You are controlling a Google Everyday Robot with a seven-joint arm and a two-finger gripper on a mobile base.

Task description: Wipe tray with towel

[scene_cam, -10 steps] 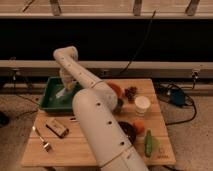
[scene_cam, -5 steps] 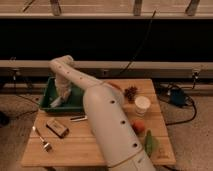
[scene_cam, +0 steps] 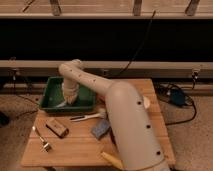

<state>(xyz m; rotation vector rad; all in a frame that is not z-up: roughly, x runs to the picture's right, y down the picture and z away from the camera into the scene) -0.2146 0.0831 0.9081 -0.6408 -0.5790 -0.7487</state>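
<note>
Green tray (scene_cam: 50,95) holds the pale towel (scene_cam: 64,103), pressed under the closed gripper (scene_cam: 69,99) inside it.

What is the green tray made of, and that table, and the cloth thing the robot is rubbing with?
The tray looks like smooth dark-green plastic, moulded in one piece with a raised rim. The table looks like pale wood boards with a matt finish. The towel, peeking out below the gripper inside the tray, seems to be soft pale cloth, though little of it shows.
</note>
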